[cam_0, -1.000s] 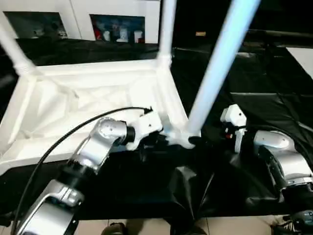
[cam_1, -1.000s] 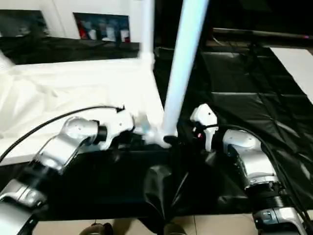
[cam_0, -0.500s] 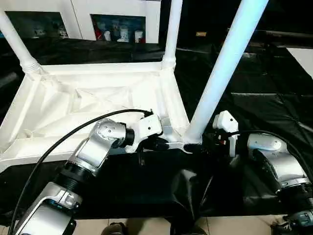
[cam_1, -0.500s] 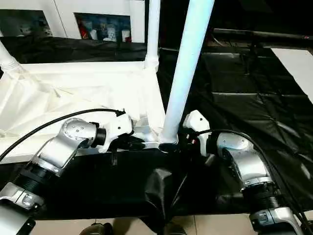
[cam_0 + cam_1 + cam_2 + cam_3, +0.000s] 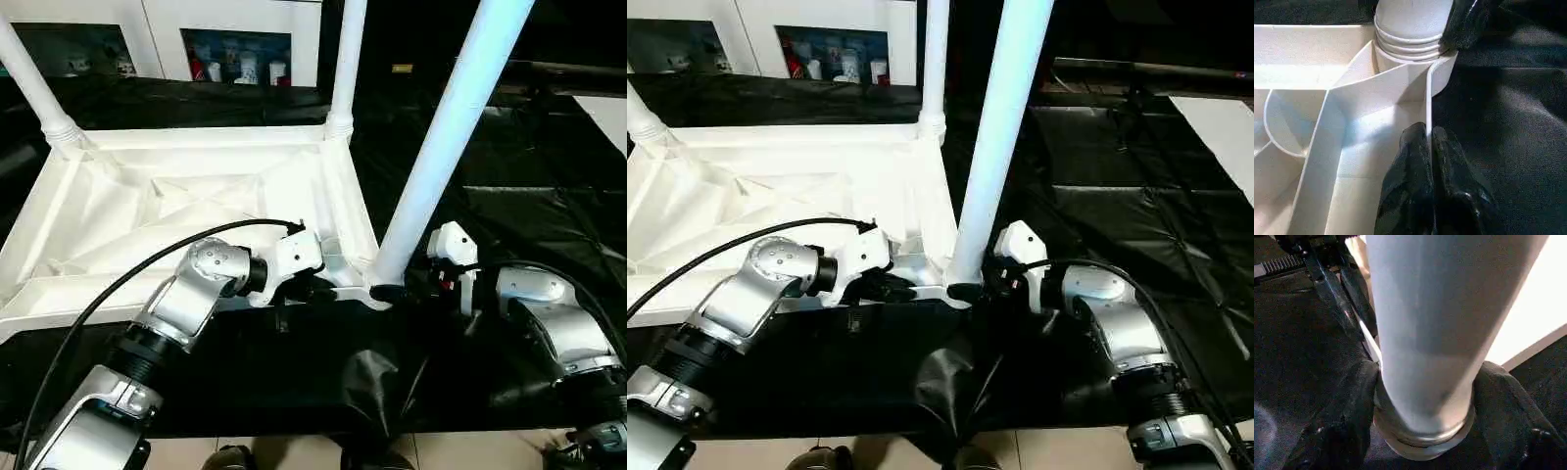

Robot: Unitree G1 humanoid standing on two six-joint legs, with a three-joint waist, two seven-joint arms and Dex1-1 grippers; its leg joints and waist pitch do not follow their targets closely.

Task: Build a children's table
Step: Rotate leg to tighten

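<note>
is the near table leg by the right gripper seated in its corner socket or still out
Seated, it appears. The leg rises from the tabletop's corner socket, its ribbed base inside the rim. The right gripper straddles its base.

Over the last second the right gripper [image 5: 972, 286] moves in from beside the near leg [image 5: 443, 140] to its flared base at the tabletop [image 5: 176, 201] corner socket, fingers [image 5: 1347, 431] now bracketing it on both sides.
</note>
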